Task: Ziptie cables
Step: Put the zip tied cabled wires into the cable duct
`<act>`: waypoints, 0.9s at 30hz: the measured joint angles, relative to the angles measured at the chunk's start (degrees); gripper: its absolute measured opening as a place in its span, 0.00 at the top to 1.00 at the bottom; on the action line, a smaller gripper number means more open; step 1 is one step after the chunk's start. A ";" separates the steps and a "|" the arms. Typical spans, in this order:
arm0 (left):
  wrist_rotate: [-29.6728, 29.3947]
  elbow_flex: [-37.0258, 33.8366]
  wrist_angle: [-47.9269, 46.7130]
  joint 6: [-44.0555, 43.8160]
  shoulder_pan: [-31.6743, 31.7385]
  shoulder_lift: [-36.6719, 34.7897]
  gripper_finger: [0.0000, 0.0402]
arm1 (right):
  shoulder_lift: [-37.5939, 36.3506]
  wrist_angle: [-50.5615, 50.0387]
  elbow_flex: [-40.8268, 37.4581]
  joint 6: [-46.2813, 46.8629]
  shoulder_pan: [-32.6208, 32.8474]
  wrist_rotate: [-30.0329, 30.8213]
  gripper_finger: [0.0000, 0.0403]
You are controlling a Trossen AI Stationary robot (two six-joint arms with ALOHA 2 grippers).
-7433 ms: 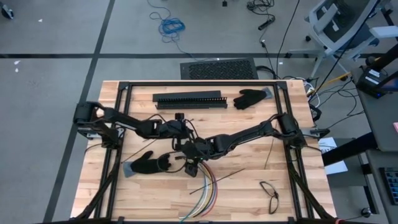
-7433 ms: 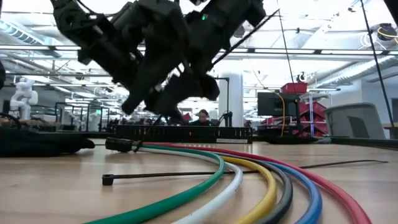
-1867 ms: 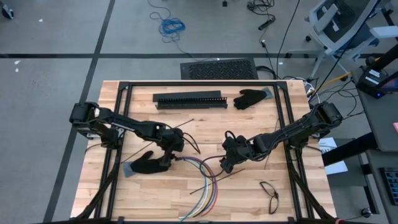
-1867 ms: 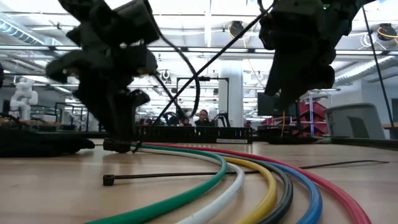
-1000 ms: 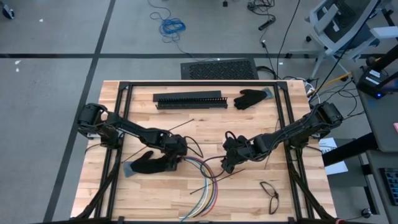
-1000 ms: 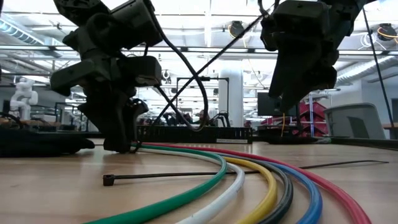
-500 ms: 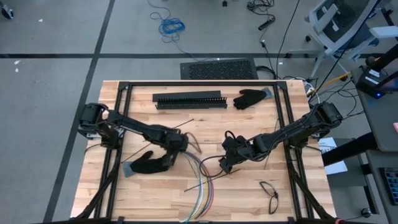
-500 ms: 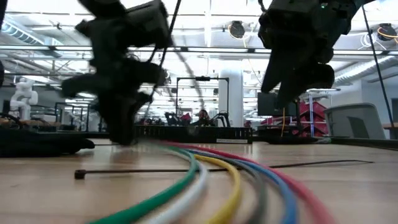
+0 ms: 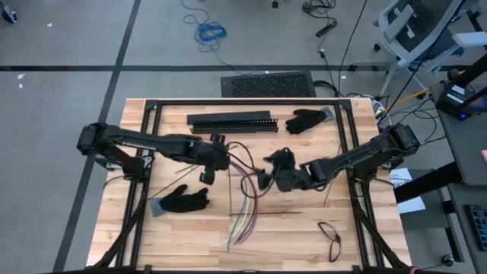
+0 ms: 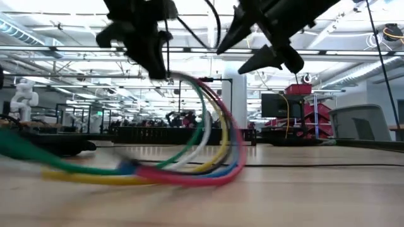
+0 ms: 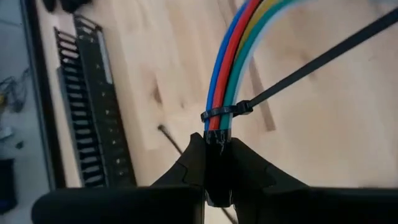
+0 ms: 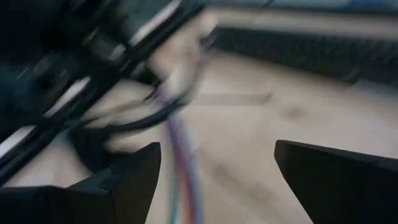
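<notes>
Near the table's [image 9: 137, 243] middle, the left claw [image 9: 221, 158] is clamped on one end of the cables [image 9: 245, 199], a bundle ringed by a black zip tie [image 11: 227, 112], lifted off the wood; the rest trails toward the table's near edge. Just right of it, the right claw [image 9: 262, 169] hangs with fingers spread apart.

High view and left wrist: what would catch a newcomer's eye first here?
The coloured cables, cinched by a black zip tie, are clamped in the left gripper and lifted mid-table. The right gripper hangs open just beside them.
</notes>
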 joint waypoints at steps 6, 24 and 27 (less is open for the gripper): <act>1.39 -1.77 -1.63 -3.76 0.29 -9.42 0.90 | -0.02 6.97 -2.35 5.98 -5.94 6.72 0.22; -4.17 -6.53 -0.62 18.49 0.22 -12.84 0.90 | 15.26 46.10 -0.26 5.28 -27.88 -57.40 0.22; -4.72 -6.51 2.08 21.01 0.39 -11.65 0.90 | 17.70 39.64 3.39 3.67 -28.13 -58.73 0.22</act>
